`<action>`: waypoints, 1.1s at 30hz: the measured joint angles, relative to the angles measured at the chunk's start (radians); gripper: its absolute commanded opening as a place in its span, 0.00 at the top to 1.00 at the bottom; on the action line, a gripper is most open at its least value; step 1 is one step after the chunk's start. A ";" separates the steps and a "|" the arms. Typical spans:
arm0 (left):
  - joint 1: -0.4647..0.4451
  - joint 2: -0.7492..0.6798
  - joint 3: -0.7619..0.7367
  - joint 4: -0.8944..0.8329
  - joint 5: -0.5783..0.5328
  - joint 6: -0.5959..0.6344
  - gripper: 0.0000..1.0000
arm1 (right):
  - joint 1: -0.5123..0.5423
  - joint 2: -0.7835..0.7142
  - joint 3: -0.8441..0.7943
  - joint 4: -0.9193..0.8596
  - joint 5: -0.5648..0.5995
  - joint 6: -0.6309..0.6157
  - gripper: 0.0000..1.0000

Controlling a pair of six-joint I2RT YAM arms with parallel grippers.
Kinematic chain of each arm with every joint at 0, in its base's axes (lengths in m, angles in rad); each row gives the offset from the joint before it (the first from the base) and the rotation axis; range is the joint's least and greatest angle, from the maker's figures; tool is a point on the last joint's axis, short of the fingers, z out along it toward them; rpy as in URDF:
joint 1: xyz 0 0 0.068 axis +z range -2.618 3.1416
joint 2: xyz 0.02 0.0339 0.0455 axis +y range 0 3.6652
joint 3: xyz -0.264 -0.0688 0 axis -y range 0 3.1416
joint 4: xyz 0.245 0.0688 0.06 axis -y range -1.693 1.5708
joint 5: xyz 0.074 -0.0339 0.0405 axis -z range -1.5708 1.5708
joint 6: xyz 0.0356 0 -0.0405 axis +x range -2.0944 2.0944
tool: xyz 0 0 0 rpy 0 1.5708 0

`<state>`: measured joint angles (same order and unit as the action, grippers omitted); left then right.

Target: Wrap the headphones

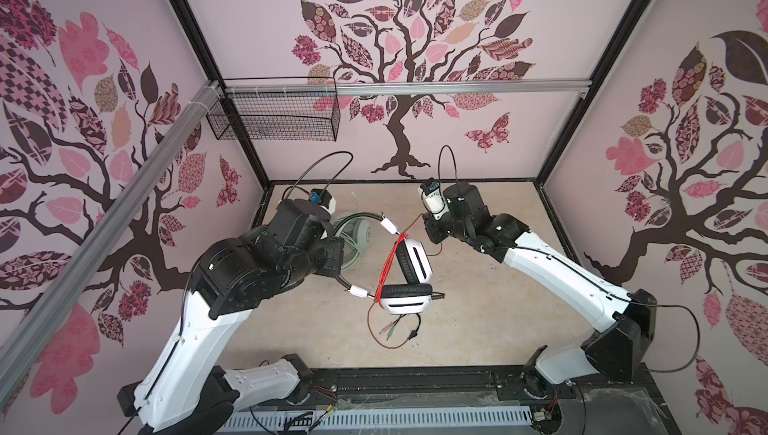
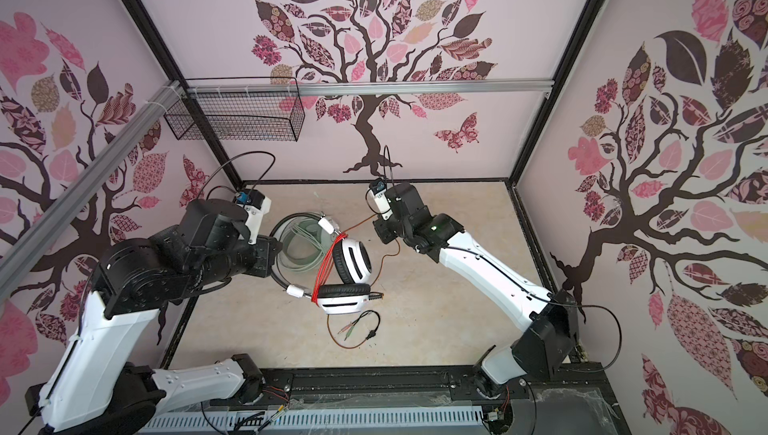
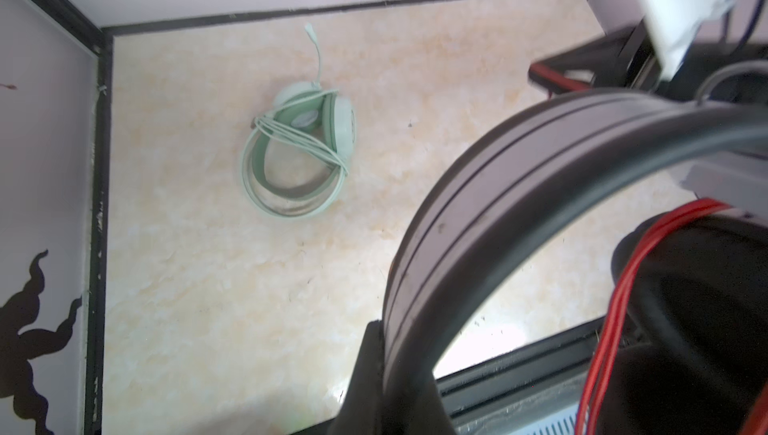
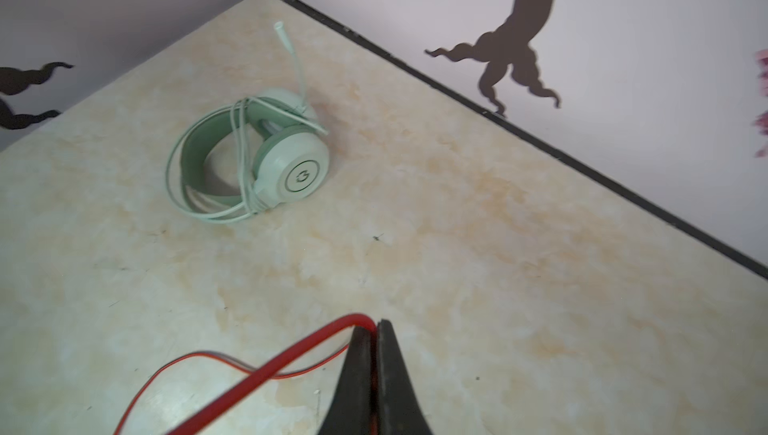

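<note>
While my left gripper (image 3: 386, 370) pinches the black band (image 3: 478, 188) of the white-and-black headset (image 1: 409, 271) mid-table, right gripper (image 4: 377, 329) pinches its red cable (image 4: 266, 370); overpulling may slip loops. Mint headset (image 4: 249, 158) far-left, wrapped.

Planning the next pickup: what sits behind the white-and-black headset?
The mint-green headset lies on the table behind it, pale cable wound around it. In both top views the left arm and the white-and-black headset cover parts of it.
</note>
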<state>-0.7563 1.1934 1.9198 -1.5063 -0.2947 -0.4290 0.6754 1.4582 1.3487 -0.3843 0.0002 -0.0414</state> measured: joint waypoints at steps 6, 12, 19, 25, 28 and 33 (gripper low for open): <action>0.005 0.072 0.142 0.016 -0.075 -0.007 1.00 | -0.026 -0.015 -0.194 0.288 -0.329 0.114 1.00; 0.062 0.169 0.294 0.037 -0.065 -0.011 1.00 | -0.033 0.024 -0.257 0.477 -0.462 0.183 0.75; 0.131 0.222 0.367 0.105 -0.016 -0.027 1.00 | -0.053 0.106 -0.338 0.584 -0.480 0.203 0.72; 0.135 0.262 0.423 0.125 -0.010 -0.031 1.00 | -0.098 0.194 -0.369 0.712 -0.521 0.245 0.32; 0.135 0.278 0.443 0.131 -0.010 -0.031 1.00 | -0.111 0.243 -0.369 0.777 -0.552 0.257 0.29; 0.137 0.298 0.480 0.135 -0.010 -0.031 1.00 | -0.117 0.327 -0.391 0.907 -0.606 0.333 0.31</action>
<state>-0.6193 1.4910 2.3993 -1.3712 -0.3042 -0.4595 0.5583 1.7847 0.9577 0.5228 -0.6056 0.2920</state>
